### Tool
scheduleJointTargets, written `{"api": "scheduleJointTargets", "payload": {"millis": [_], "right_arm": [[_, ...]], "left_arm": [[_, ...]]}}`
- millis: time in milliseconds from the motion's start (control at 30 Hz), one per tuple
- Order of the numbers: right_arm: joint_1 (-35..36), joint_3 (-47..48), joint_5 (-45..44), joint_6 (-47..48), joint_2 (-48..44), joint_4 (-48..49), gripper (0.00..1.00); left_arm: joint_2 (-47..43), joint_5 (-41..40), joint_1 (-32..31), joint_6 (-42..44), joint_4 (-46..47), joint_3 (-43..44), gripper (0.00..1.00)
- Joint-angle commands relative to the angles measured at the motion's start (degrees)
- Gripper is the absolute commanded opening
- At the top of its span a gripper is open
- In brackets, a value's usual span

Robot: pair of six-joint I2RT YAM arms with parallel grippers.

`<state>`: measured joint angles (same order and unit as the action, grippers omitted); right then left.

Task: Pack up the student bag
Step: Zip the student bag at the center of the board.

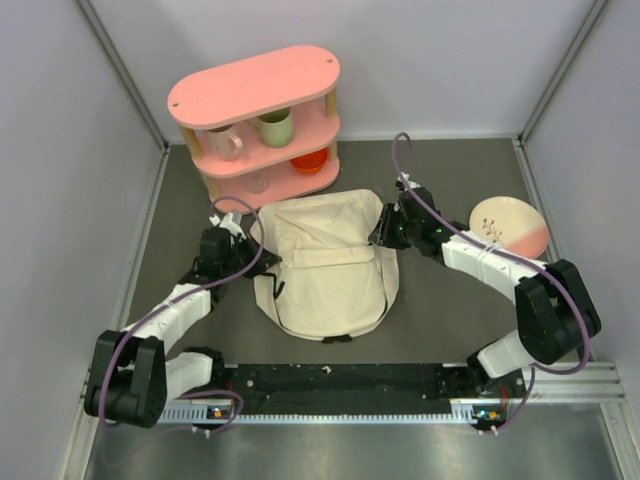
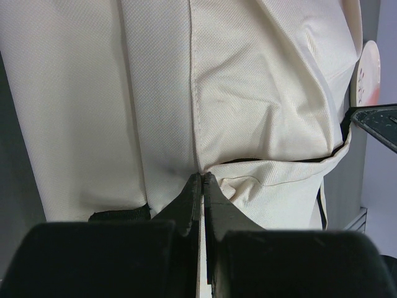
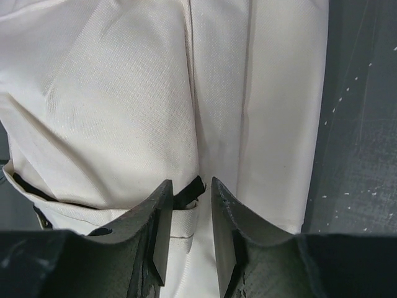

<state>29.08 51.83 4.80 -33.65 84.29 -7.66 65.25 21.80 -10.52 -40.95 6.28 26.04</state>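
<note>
Black fingers of the left gripper (image 2: pixel 201 178) press together on the left edge of the cream fabric student bag (image 1: pixel 325 270), apparently pinching cloth; the bag lies flat mid-table between both arms, long axis running away from the bases; the right gripper (image 3: pixel 191 184) stands narrowly parted at its right edge, clamping nothing; a pink-and-cream round plate (image 1: pixel 510 225) sits farther right.
</note>
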Motion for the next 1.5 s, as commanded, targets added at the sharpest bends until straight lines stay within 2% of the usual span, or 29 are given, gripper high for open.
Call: {"api": "scheduleJointTargets", "payload": {"millis": [0, 133, 200, 300, 733, 1100, 1333, 1467], "right_arm": [[-0.2, 2.8, 2.2, -1.4, 1.4, 1.9, 0.30], [-0.2, 3.0, 2.4, -1.5, 1.6, 2.2, 0.25], [-0.3, 3.1, 2.1, -1.4, 1.5, 2.1, 0.13], [-0.2, 2.8, 0.9, -1.2, 0.5, 2.0, 0.02], [-0.2, 2.1, -4.6, 2.7, -4.7, 0.8, 0.00], [-0.5, 1.0, -9.0, 0.6, -4.0, 0.3, 0.00], [-6.6, -2.3, -7.5, -0.7, -4.0, 0.6, 0.00], [-7.0, -3.4, -7.3, -0.2, -4.1, 0.7, 0.00]], "left_arm": [[-0.2, -0.5, 0.4, 1.1, -0.1, -0.3, 0.00], [-0.2, -0.6, 0.4, 1.2, -0.1, -0.2, 0.00], [-0.1, -0.5, 0.4, 1.2, -0.1, -0.2, 0.00], [0.0, -0.6, 0.4, 1.2, 0.0, -0.2, 0.00], [0.0, -1.0, 0.4, 1.3, -0.2, -0.2, 0.00], [0.0, -1.3, 0.4, 1.6, -0.7, 0.1, 0.00], [-0.9, -2.4, 0.6, 2.1, -2.0, 0.4, 0.00], [-0.6, -1.7, 0.7, 1.9, -1.7, 0.4, 0.00]]}}
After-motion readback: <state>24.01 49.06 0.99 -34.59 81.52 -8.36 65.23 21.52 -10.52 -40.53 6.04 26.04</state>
